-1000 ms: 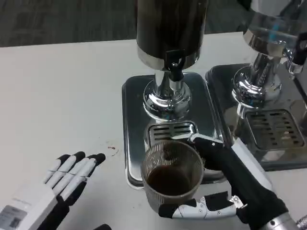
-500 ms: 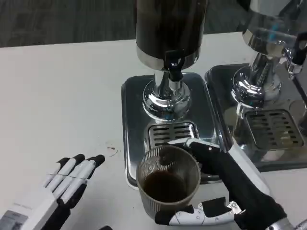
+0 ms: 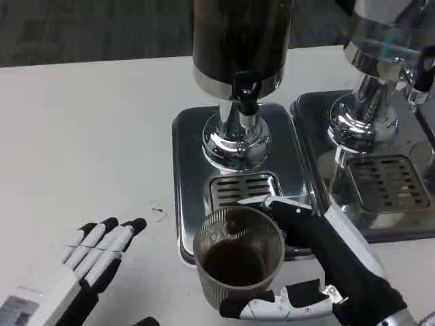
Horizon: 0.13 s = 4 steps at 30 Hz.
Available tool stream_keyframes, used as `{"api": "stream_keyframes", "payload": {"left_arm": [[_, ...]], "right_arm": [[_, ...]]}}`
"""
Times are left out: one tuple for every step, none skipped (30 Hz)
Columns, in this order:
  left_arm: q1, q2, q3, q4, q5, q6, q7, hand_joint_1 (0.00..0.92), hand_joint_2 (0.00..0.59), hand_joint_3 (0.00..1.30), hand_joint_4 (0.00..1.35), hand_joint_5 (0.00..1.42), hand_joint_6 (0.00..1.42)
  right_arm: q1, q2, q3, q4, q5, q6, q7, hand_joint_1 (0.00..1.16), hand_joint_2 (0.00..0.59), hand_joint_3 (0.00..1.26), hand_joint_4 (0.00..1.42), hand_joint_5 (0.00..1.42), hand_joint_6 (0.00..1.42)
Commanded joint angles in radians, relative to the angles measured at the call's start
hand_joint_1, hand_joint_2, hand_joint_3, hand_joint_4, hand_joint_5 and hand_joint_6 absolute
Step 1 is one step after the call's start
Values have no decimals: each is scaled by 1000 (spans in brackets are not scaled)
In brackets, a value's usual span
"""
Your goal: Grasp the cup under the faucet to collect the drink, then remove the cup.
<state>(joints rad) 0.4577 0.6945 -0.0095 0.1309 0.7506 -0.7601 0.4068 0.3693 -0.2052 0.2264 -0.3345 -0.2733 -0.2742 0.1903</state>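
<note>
A clear ribbed cup (image 3: 238,261) with dark drink in it is held in the air at the front edge of the steel drip tray (image 3: 190,176), near the table's front. My right hand (image 3: 326,268) grips the cup, fingers wrapped round its right side and its front. The black faucet (image 3: 247,95) juts from the dark dispenser (image 3: 241,41) farther back, above the slotted grate (image 3: 243,189). At the lower left my left hand (image 3: 85,261) hovers over the white table, fingers straight and together, holding nothing.
A second dispenser (image 3: 380,61) on its own steel tray (image 3: 391,180) stands at the right, close beside my right forearm. Bare white tabletop (image 3: 88,136) stretches across the left half. A small reddish stain (image 3: 159,210) marks the table left of the tray.
My right hand has drawn the cup a little toward me and to the left. The left hand has barely shifted.
</note>
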Motion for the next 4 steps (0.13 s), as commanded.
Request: {"api": "stream_keyframes", "payload": {"left_arm": [[-8,-8,-3,17,-13,7,-14,0,202,0,0,0,0],[-9,-9,-4,19,-13,7,-14,0,202,0,0,0,0],[-10,-10,-4,20,-12,5,-12,0,202,0,0,0,0],[-10,-12,-5,19,-12,4,-11,0,202,0,0,0,0]], "right_arm": [[-1,15,1,-41,26,-6,-15,1006,119,624,686,780,930],[0,15,0,-41,26,-6,-16,1006,119,624,687,780,930],[0,15,0,-42,26,-6,-16,1006,119,624,687,780,930],[1,16,0,-42,26,-6,-17,1006,119,624,687,780,930]]}}
